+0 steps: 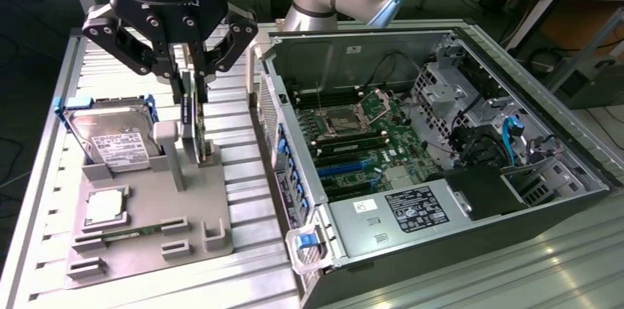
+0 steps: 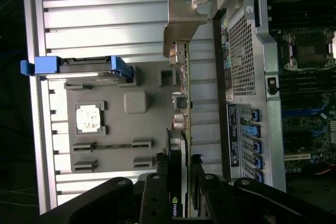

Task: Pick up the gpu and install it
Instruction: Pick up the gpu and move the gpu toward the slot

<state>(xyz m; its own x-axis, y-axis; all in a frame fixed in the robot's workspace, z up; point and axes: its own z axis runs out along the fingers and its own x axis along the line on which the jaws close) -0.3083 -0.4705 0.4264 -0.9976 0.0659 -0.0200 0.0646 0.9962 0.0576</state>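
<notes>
Gripper [image 2: 180, 165] clamps the gpu [image 2: 181, 100], upright in its grey holder [image 2: 113, 129]; a skewed pull could wedge it. Thin grip may slip.

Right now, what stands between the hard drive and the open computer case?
The gpu stands on edge in the grey holder, the gripper closed on its upper edge. The exterior view shows it: hard drive to its left, computer case to its right.

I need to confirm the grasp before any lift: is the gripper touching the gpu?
Touching. The wrist view shows the gripper clamped against both faces of the gpu, with no gap on either side. The exterior view agrees.
</notes>
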